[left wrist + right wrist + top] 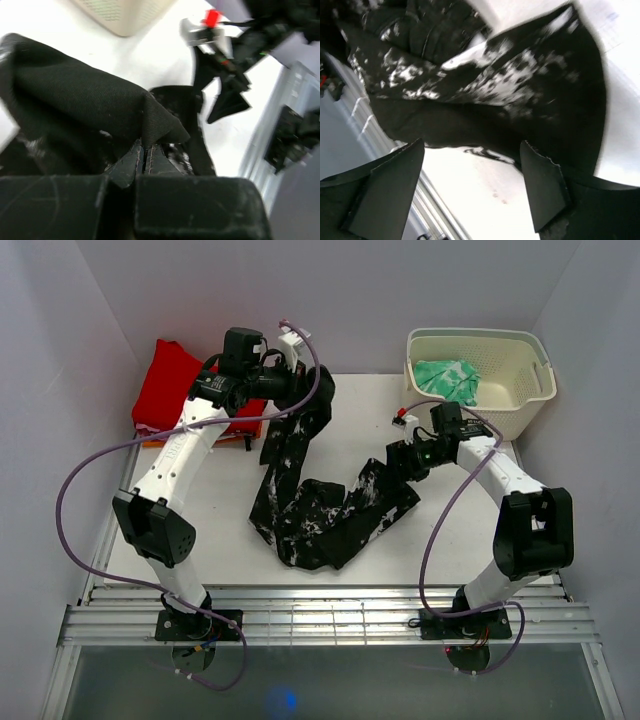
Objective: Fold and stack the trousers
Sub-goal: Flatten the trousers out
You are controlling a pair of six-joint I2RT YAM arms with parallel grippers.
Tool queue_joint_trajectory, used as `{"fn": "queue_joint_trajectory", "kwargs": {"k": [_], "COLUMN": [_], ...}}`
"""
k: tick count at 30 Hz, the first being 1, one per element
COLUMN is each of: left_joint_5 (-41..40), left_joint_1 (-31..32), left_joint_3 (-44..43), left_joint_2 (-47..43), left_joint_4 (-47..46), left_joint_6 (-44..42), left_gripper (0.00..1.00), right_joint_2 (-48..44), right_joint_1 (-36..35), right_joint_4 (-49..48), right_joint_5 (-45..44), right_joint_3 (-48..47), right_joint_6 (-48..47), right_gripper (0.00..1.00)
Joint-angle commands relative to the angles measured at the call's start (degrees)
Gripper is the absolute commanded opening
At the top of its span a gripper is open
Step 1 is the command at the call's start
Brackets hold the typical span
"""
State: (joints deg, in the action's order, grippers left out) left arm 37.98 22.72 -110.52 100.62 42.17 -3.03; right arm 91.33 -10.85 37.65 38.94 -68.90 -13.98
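From above, the cream basket [478, 338] sits at the table's [440, 530] far corner on the right arm's side, with a green cloth [446, 379] in it. The trousers [325, 510] sprawl in a loose curve nearer the arm bases than the basket and over toward the left arm. One leg is drawn up to the left gripper [306, 388], which is about level with the basket. That view does not show the left fingers, because the wrist body covers them. The left wrist camera does show them: the fingertips [136, 159] are pressed together on a raised fold of plain black cloth [85, 100]. A corner of the basket [120, 15] is cut off at the top edge, and the right arm beside it is a dark blur. The right gripper [396, 466] sits just on the near side of the basket, at the trousers' other end. From overhead its jaws are hard to read, but its own camera shows the fingers [395, 185] spread wide. Bare table shows between them, and the splattered cloth [520, 90] lies just past the tips — whether one finger touches the cloth I cannot tell. A red garment [165, 380] lies across the table from the basket, partly hidden under the left arm.
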Motion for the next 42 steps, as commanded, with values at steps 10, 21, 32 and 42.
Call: {"fn": "queue_joint_trajectory", "kwargs": {"k": [10,21,32,42], "left_joint_5": [8.9,-4.0,-5.5,6.4], "left_joint_1": [-0.5,-10.3,-12.3,-12.3], "left_joint_3": [3.6,12.9,18.8,10.1], "left_joint_2": [-8.9,-17.2,-17.0,-5.0], "left_joint_4": [2.9,-1.2,-4.6,-6.1], "left_joint_6": [-1.4,2.4,5.9,8.1], "left_gripper": [0.0,0.0,0.0,0.0], "right_joint_2": [-0.8,10.0,2.7,0.0], "right_joint_1": [-1.5,-4.3,0.2,16.0], "right_joint_4": [4.1,-5.8,6.2,15.2], "right_joint_5": [-10.8,-27.3,-17.0,-21.2], "right_joint_3": [0.9,0.4,-1.9,-3.9], "right_joint_6": [-15.9,-8.4,-16.7,-24.0], "right_gripper": [0.91,0.9,0.08,0.08]}}
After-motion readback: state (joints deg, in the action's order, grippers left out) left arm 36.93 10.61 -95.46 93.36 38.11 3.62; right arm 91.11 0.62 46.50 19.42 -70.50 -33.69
